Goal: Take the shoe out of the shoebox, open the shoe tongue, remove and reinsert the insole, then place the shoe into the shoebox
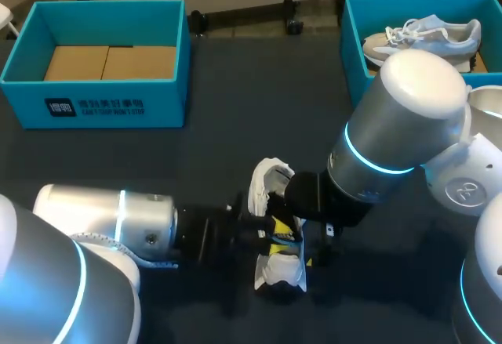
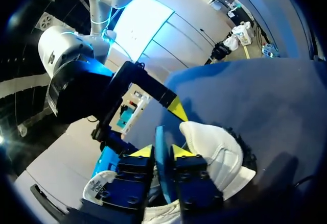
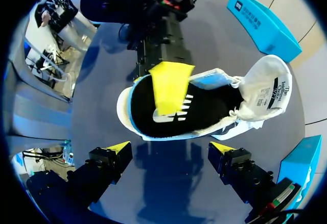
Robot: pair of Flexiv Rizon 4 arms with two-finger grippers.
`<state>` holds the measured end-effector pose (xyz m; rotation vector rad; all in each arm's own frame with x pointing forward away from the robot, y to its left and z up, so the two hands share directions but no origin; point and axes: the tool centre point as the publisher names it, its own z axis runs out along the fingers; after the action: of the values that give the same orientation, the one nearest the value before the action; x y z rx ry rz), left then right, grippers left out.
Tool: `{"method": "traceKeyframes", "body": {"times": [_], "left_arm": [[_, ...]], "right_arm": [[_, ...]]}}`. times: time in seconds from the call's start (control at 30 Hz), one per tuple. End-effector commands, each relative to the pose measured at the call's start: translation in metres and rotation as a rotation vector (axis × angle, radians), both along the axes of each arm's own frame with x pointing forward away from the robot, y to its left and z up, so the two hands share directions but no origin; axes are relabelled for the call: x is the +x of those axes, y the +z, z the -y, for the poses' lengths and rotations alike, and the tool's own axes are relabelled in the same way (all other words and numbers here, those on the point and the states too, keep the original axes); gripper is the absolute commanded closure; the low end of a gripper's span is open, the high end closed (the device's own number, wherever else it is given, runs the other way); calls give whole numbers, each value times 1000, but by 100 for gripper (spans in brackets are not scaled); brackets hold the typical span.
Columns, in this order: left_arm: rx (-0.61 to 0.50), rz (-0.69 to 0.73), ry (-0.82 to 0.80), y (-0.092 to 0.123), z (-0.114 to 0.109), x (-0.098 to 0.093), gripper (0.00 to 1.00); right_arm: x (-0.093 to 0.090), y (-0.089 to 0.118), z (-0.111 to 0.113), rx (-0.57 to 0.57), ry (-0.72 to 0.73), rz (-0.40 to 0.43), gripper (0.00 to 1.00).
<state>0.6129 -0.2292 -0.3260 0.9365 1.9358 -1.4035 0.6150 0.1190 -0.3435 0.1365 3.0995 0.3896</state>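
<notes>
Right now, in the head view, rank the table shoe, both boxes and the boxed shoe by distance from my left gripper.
1. Table shoe, right at the left gripper.
2. Left box and right box, at the far corners: too close to call.
3. Boxed shoe, inside the right box.

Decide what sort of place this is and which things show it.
Probably a robotics lab bench: the left arm and right arm meet over a white shoe on a table, the blue left shoebox and right shoebox behind.

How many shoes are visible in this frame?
2. One white shoe is on the table at front middle; a pale sneaker sits in the blue shoebox at far right. The right arm hides part of that box.
</notes>
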Motion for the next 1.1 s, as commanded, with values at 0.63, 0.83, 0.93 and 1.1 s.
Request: {"method": "traceKeyframes", "body": {"times": [0.63, 0.83, 0.93, 1.1], "left_arm": [[77, 52, 26, -20, -4, 15, 79], [40, 20, 19, -6, -16, 4, 55], [39, 2, 15, -1, -22, 2, 56], [44, -5, 11, 5, -30, -2, 56]], "right_arm": [[-1, -2, -1, 0, -2, 2, 0], [-1, -2, -1, 0, -2, 2, 0], [-1, -2, -1, 0, -2, 2, 0], [-1, -2, -1, 0, -2, 2, 0]]}}
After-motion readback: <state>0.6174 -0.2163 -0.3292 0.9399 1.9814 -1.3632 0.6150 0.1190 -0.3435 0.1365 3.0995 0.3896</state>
